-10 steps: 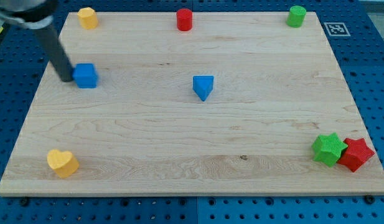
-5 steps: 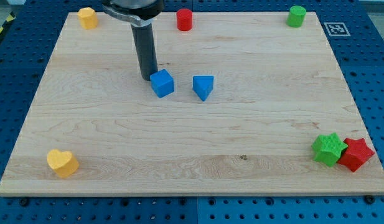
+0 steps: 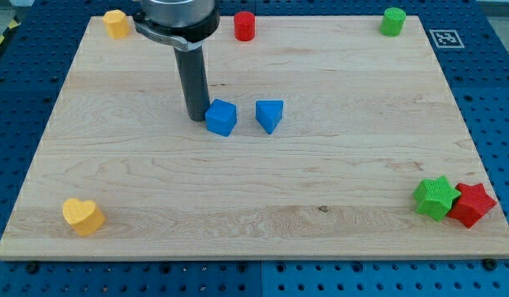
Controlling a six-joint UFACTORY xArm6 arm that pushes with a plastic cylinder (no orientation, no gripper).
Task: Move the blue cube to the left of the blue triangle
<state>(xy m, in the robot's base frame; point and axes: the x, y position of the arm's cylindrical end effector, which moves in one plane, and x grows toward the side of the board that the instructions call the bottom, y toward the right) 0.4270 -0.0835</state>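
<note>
My tip stands upright on the board; rod vertical above it.

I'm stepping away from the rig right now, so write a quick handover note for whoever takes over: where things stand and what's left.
My tip: on the board, against the view's left side of the blue cube.
Blue cube: just to the view's left of the blue triangle, small gap between them, roughly level.
Done: the cube sits left of the triangle, so the placement looks essentially met.
Left: possibly nothing; ease the tip away without nudging the cube.
Other blocks sit at the board's edges, away from the work.
</note>
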